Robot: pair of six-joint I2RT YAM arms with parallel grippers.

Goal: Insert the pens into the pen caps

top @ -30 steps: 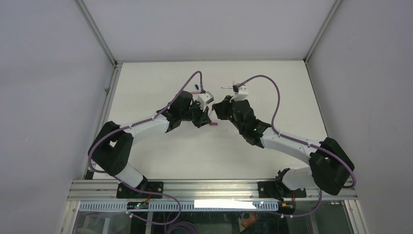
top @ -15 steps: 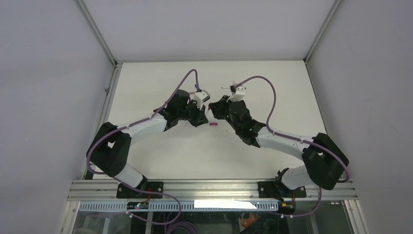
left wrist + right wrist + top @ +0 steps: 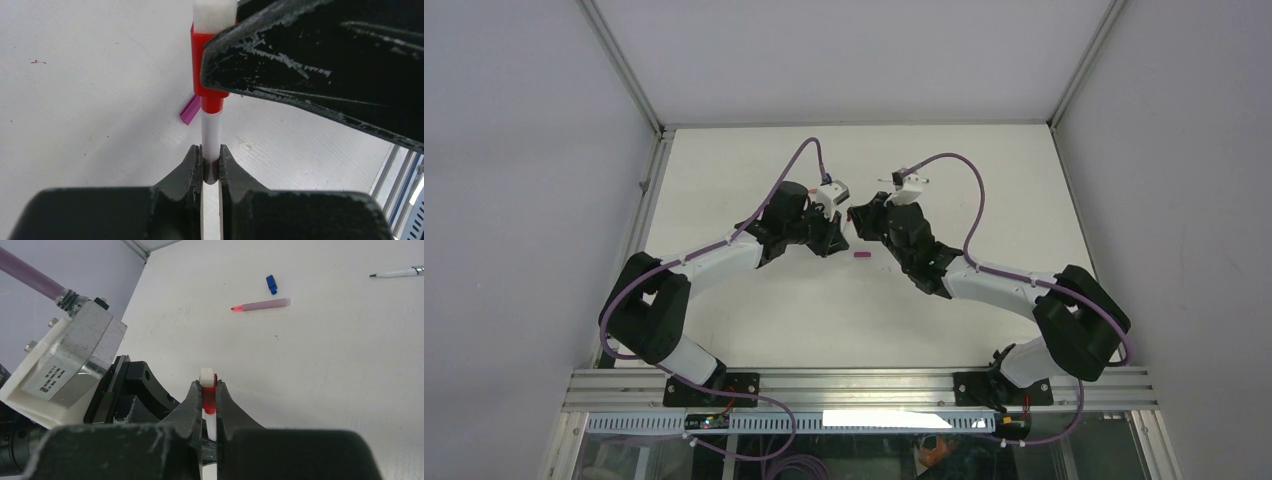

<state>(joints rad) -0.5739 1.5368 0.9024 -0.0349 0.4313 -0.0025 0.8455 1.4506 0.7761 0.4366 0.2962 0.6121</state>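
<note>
My left gripper point(image 3: 211, 156) is shut on the white barrel of a pen point(image 3: 210, 132) that points up and away from it. The barrel's far end runs into a red pen cap point(image 3: 205, 65) with a white top. That red cap point(image 3: 209, 399) is clamped between my right gripper's point(image 3: 209, 388) shut fingers. In the top view the left gripper point(image 3: 837, 219) and right gripper point(image 3: 857, 213) meet tip to tip above the middle of the table. A magenta cap point(image 3: 861, 256) lies loose on the table just in front of them; the left wrist view shows this magenta cap point(image 3: 190, 109) too.
Beyond the grippers a blue cap point(image 3: 271, 284) lies on the table, with a pink pen point(image 3: 262, 304) with a red tip beside it. A thin white pen point(image 3: 400, 273) lies at the back, near the middle. The left wrist's camera block point(image 3: 70, 360) sits close on the left.
Both arms have shifted a little to the left and the two grippers are still close together. The pen and red cap are now joined. The magenta cap has not moved.
</note>
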